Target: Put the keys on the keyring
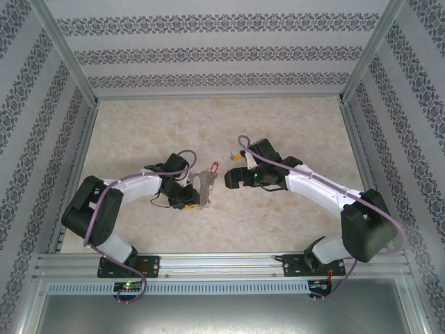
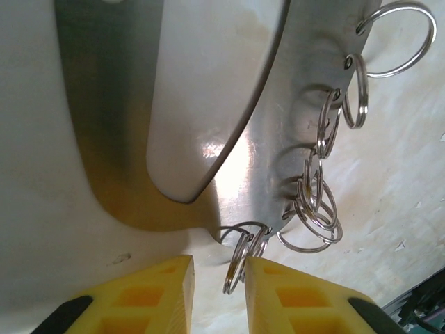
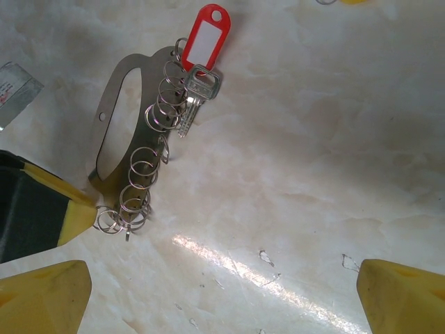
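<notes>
surface [image 1: 299,125]: pale beige, marbled, glossy; a bright streak of glare and a few small flecks just ahead of the right fingers [image 3: 42,296].
room: walls [image 1: 222,52] on three sides, papered in light stripes with dark ornamental bands; silver metal frame [image 1: 222,261] along the near edge and up the corners.
keyring [image 2: 261,146]: flat on the surface between the two sets of fingers; grey metal oval loop with a row of small rings [image 3: 142,174] along one side; red tag [image 3: 204,42] and a silver key [image 3: 198,94] at the end farthest from the left fingers [image 2: 299,303].
key [image 1: 238,158]: on the surface with its yellow tag, beyond the right fingers, apart from the keyring, nearer its red-tag end.
left fingers: close together with a narrow gap between them, at the keyring's near end; one small ring right at the gap; pinching it or not, cannot tell.
right fingers: spread wide, bare surface between them; keyring ahead and off to one side, well clear.
cut off: yellow tag sliced by the top edge of the right wrist view; far end of the loop outside the left wrist view.
hard to make out: key tiny from overhead, blade not separable from tag; grey-white printed block [image 3: 17,87] at the left edge of the right wrist view, not identifiable; any contact between left fingers and loop hidden beneath the fingers.
</notes>
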Available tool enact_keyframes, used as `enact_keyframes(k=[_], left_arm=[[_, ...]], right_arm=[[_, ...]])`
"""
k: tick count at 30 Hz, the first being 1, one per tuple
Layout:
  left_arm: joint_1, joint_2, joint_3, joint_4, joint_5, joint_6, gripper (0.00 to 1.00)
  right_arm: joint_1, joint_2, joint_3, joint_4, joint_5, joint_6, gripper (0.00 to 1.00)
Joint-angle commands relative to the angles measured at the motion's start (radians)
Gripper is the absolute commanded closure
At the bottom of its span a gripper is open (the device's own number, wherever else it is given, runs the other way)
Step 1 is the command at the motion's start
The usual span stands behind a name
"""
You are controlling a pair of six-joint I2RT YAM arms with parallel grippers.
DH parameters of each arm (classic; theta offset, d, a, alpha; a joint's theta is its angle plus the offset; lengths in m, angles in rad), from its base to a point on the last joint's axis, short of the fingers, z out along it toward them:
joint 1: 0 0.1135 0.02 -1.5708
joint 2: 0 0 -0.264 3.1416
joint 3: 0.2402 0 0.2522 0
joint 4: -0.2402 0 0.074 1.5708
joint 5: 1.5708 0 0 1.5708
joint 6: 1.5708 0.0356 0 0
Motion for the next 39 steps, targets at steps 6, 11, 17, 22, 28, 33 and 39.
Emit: enact_keyframes(k=[6,11,17,22,28,33,39], left_arm=[[-0.015,0.014,0.026,0.017,0.017,0.004,0.80],[-0.016,0.016,0.032,0.020,0.026,0.005,0.83],[-0.022,0.033,0.035,0.031,0.042,0.004,0.84],[-0.027,0.043,0.039,0.034,0.042,0.004,0.86],[-0.029,0.044,0.041,0.036,0.042,0.002,0.91],[-0.030,0.038,0.042,0.034,0.043,0.004,0.96],[-0.030,-0.022,0.094,-0.057,-0.007,0.060,1.00]], right_arm=[[-0.009,0.013,0.015,-0.007,0.021,0.010,0.02],[-0.012,0.023,0.019,-0.005,0.016,0.007,0.02],[-0.015,0.025,0.020,-0.004,0.016,0.005,0.02],[-0.018,0.018,0.014,-0.005,0.018,0.005,0.02],[-0.023,0.008,0.005,-0.005,0.020,0.007,0.02],[-0.025,0.007,0.002,-0.002,0.020,0.006,0.02],[-0.029,-0.004,-0.001,0.004,0.018,0.003,0.02]])
